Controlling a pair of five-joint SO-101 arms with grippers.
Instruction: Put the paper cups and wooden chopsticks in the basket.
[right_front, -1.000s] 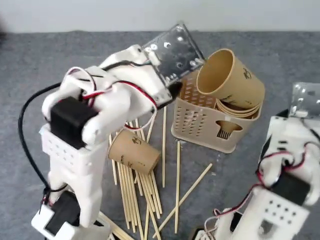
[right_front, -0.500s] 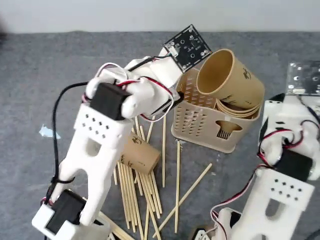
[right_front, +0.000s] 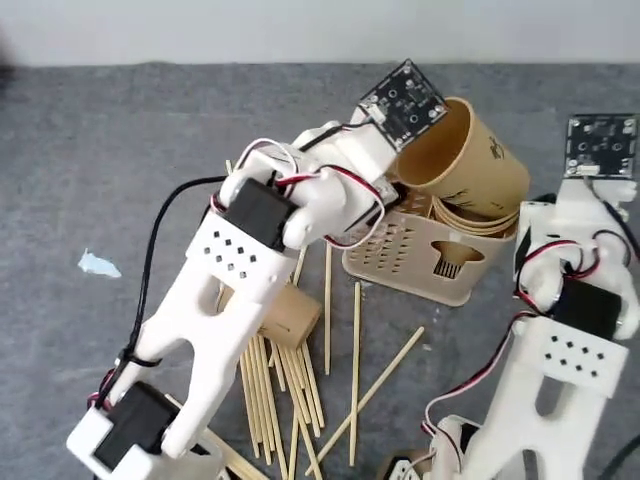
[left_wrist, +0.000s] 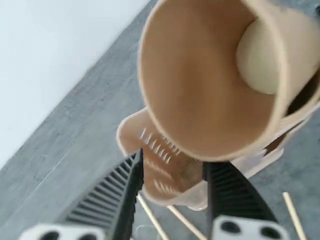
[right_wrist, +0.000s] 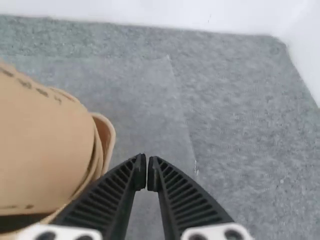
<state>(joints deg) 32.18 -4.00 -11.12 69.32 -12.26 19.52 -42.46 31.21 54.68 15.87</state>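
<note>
My left pincer (left_wrist: 173, 164) gapes empty by the tilted cup (right_front: 480, 160) in the basket (right_front: 405, 255). My right pincer (right_wrist: 146, 167) is closed, empty.

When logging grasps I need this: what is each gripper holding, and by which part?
Nothing is held. The left gripper is open, empty, before the basket and its tilted paper cup; the right gripper is shut on nothing.

Left tool (left_wrist: 172, 164) spread apart, right tool (right_wrist: 147, 167) pinched closed

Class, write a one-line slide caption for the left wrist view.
Open left tool faces a tilted paper cup leaning out of the basket.
</note>
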